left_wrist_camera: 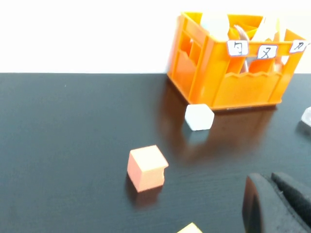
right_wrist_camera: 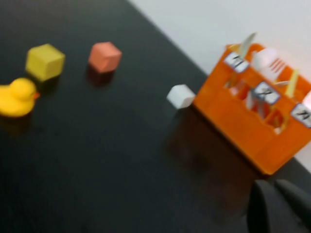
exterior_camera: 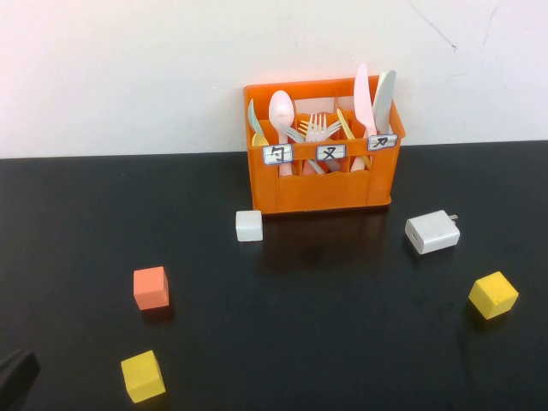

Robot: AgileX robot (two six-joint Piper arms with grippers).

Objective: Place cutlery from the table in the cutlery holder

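The orange cutlery holder stands at the back middle of the black table. Its right compartment holds a pale pink knife and a grey-white knife, both upright. Forks and a slim yellow piece fill the middle one, and a pale spoon stands on the left. I see no cutlery lying on the table. My left gripper sits at the near left corner, shut and empty. My right gripper is out of the high view; its wrist view shows it shut and empty, away from the holder.
A white cube lies by the holder's front left corner and a white charger block to its front right. An orange cube and a yellow cube sit near left, another yellow cube near right. A yellow duck shows in the right wrist view.
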